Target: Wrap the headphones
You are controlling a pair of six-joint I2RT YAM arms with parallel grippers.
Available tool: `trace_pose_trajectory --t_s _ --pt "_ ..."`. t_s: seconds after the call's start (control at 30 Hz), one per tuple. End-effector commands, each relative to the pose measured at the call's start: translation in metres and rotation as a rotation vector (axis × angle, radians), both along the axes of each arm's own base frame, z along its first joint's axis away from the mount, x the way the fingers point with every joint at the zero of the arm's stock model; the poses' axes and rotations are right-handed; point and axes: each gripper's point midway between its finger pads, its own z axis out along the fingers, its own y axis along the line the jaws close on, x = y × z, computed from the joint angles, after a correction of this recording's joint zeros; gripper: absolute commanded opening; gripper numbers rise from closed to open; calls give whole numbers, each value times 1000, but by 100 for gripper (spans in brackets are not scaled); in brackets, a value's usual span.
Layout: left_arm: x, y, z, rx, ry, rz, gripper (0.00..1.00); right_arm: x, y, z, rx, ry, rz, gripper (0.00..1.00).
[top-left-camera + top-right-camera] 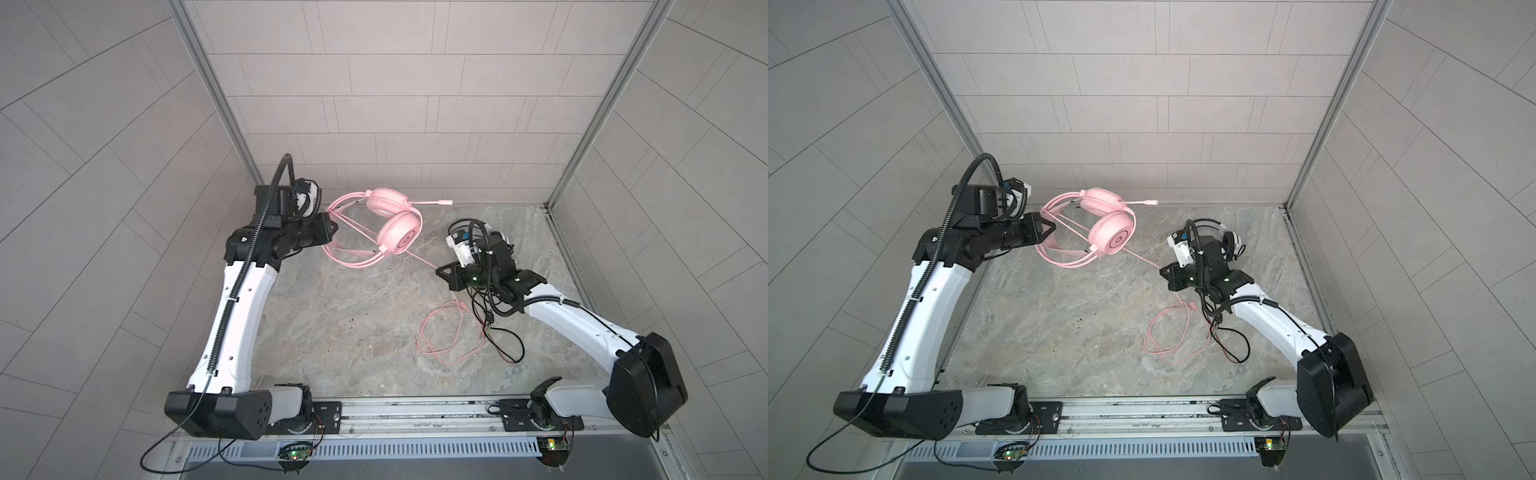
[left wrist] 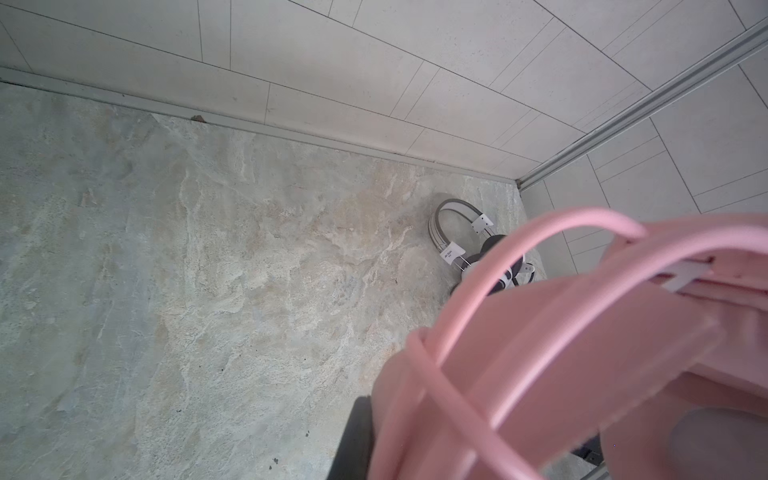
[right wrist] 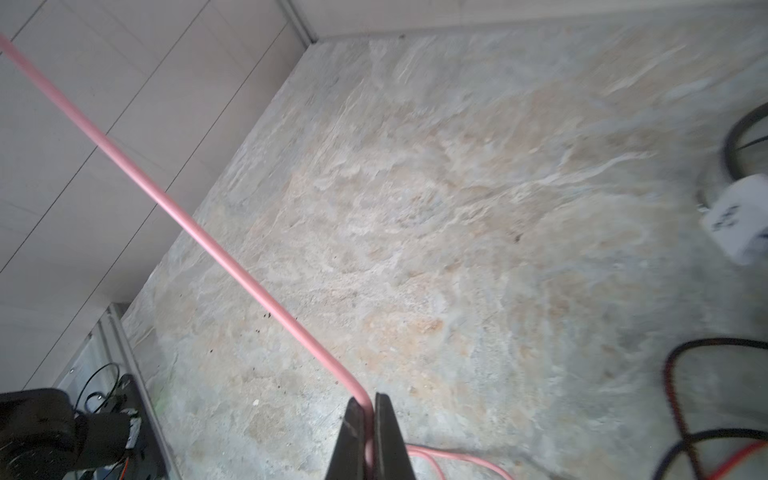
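Observation:
The pink headphones (image 1: 398, 232) (image 1: 1113, 233) hang tilted near the back wall, and my left gripper (image 1: 331, 227) (image 1: 1049, 227) is shut on their headband. That headband (image 2: 582, 353), with cable turns across it, covers the lower right of the left wrist view beside one black finger (image 2: 353, 436). The pink cable (image 3: 187, 220) runs taut from the lower earcup to my right gripper (image 1: 439, 271) (image 1: 1163, 271) (image 3: 368, 409), which is shut on it. Its slack lies in loops (image 1: 449, 332) on the table. The white-and-black headphones (image 1: 1230, 241) (image 2: 457, 237) lie behind the right arm, partly hidden.
A black cable with a red wire (image 1: 507, 345) (image 3: 681, 399) trails beside the pink loops under the right arm. Tiled walls (image 1: 395, 124) close in the stone-patterned table (image 1: 332, 324) on three sides. A metal rail (image 1: 415, 411) runs along the front.

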Motion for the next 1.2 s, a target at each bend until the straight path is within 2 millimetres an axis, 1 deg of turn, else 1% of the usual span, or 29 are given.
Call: trace_pose_trajectory --t_s 0.0,0.1,0.2,0.27,0.3,0.4,0.57,0.67,0.77,0.83,0.93,1.0,1.03,1.1,1.17 --pt "14 5 46 -75 -192 14 0 0 -73 -43 -81 170 -272 0" --pt "9 -5 41 -104 -186 -39 0 14 -88 -23 13 120 -355 0" --pt "3 -15 43 -144 -195 -102 0 25 -88 -2 99 58 -388 0" --pt "2 -18 43 -160 -198 -119 0 34 -85 10 156 13 -396 0" --pt "1 -20 43 -165 -201 -130 0 38 -85 14 180 6 -411 0" --pt "-6 -26 43 -163 -187 -180 0 48 -99 25 227 -31 -474 0" --pt "-14 -28 42 -143 -183 -214 0 55 -120 39 331 -79 -555 0" --pt "-14 -32 34 -161 -147 -240 0 58 -129 56 436 -140 -585 0" --pt "-14 -37 20 -163 -80 -286 0 62 -137 76 458 -194 -601 0" --pt "-15 -38 14 -140 -61 -289 0 65 -141 93 477 -231 -599 0" --pt "-17 -43 11 -129 -58 -302 0 74 -137 113 497 -269 -563 0" --pt "-19 -52 8 -152 -42 -341 0 88 -129 123 511 -276 -523 0" --pt "-20 -57 6 -156 -34 -359 0 97 -123 127 526 -269 -488 0" --pt "-23 -61 4 -143 -31 -376 0 112 -109 131 553 -239 -426 0" --pt "-24 -59 7 -124 -47 -367 0 120 -98 127 544 -206 -390 0"
